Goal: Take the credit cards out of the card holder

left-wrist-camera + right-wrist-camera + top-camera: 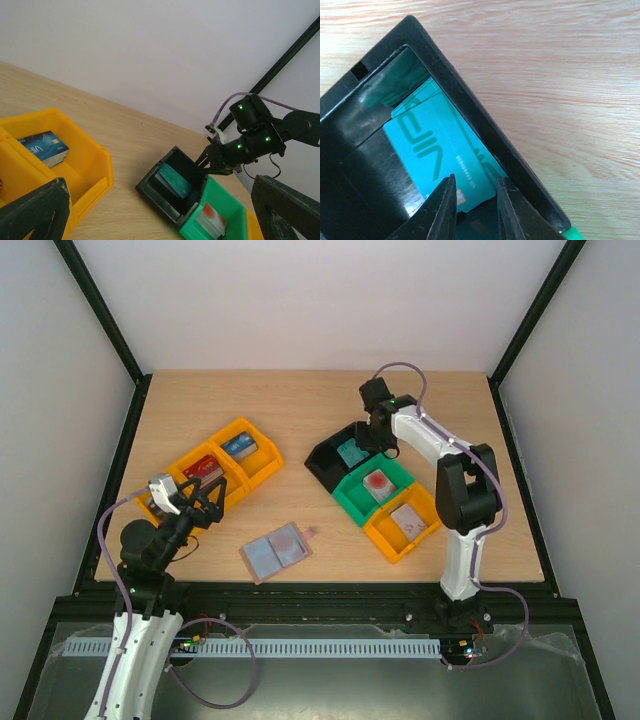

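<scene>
The card holder (270, 555) lies spread open on the wooden worktop (300, 400), low and centre in the overhead view, with its pale blue-grey inside facing up. A reddish patch shows on its right half, but the view is too coarse to tell whether that is a card.

Right of centre, three bins sit in a slanting row. The black bin (480, 122) is uppermost, the green bin (345, 502) is in the middle and the orange bin (385, 542) is lowest.

The right fingers (447, 210) reach down into the black bin. They stand a narrow gap apart and clamp nothing. The near end of the teal card (435, 150), which lies inside against the bin's wall, shows through that gap.

A red-and-white card (378, 482) lies in the green bin and a pale card (408, 520) in the orange one.

Left of centre is a row of yellow bins (262, 468). The upper one holds a blue card (44, 146) and the next a dark red card (203, 468).

The left fingers (35, 210) point level, left of centre in the overhead view, over the middle of that row. They are spread wide, hold nothing, and are apart from the holder.
</scene>
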